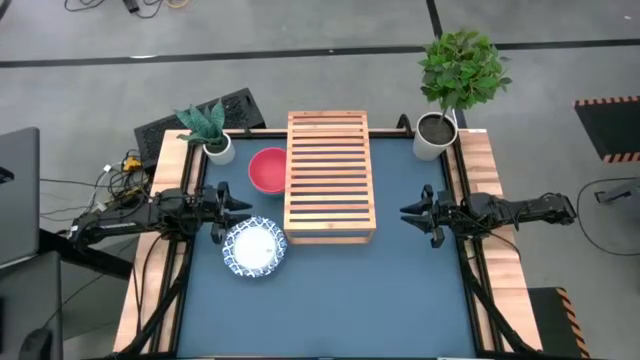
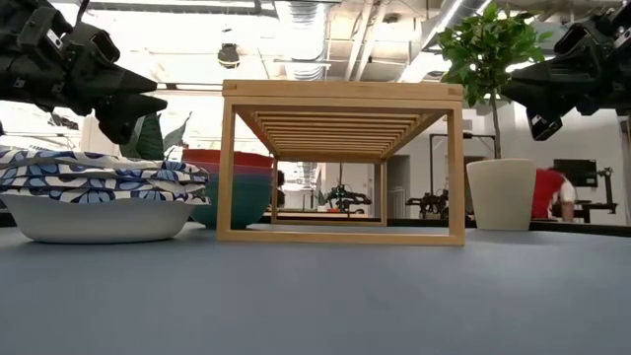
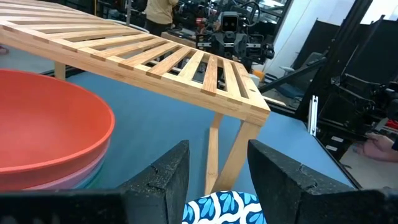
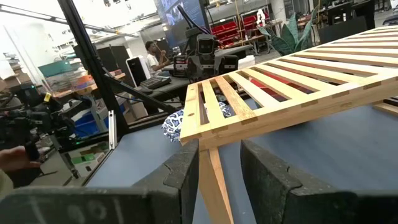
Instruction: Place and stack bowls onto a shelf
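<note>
Standing in the middle of the blue desk (image 1: 330, 300), the light-wood shelf (image 1: 329, 175) is carrying nothing on its slatted top. The pink bowl (image 1: 267, 170) is sitting just beside the shelf on its left long side, and in the low view it is nesting inside a teal-green bowl (image 2: 237, 202). The blue-and-white patterned bowls (image 1: 254, 248) are lying stacked near the shelf's front left corner, a little apart from it.

The left claw (image 1: 222, 200) is hovering off the shelf's left side, between the pink bowl and the patterned stack, with its two fingers spread apart and nothing between them. The right claw (image 1: 422, 213) is hanging in the air off the shelf's right side, its fingers also parted and gripping nothing, pointing toward the shelf's near leg.

Two white plant pots are standing on either side of the shelf: one with spiky leaves (image 1: 217, 147) to its rear left, one with a leafy bush (image 1: 434, 135) to its rear right.
</note>
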